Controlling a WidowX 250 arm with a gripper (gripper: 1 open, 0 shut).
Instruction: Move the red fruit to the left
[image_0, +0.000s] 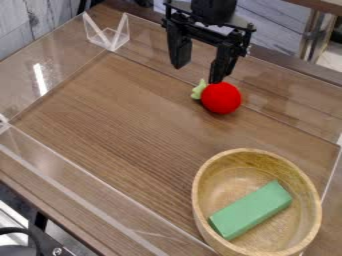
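The red fruit (221, 97) is small, glossy and round, with a green leafy end pointing left, and it lies on the wooden table (120, 120) right of centre. My gripper (198, 64) hangs just above and slightly left of the fruit, pointing down. Its two black fingers are spread apart with nothing between them, so it is open. The right finger's tip (221, 72) ends a little above the fruit's top without clearly touching it.
A wooden bowl (214, 170) holding a green rectangular block (251, 210) sits at the front right. Clear plastic walls (54, 170) border the table on the left and front, and a clear stand (107, 33) rises at the back left.
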